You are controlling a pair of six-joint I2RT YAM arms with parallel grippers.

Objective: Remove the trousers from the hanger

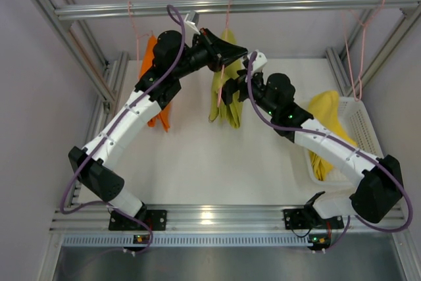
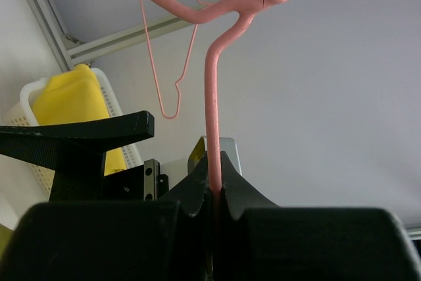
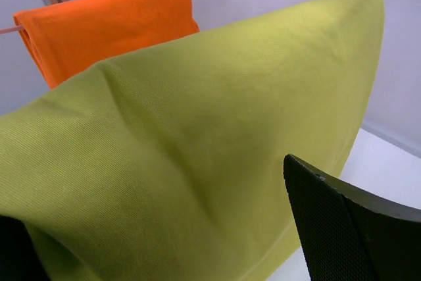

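Left claw [image 2: 214, 189] clamps pink hanger [image 2: 212, 116]; right claw [image 1: 231, 91] wide at yellow-green trousers [image 3: 197, 129], hem cropped.

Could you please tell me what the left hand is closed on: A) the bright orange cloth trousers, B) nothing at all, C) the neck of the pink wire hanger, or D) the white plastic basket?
C: the left wrist view shows the left hand shut on the upright neck of the pink wire hanger.

no readable text, labels or signs
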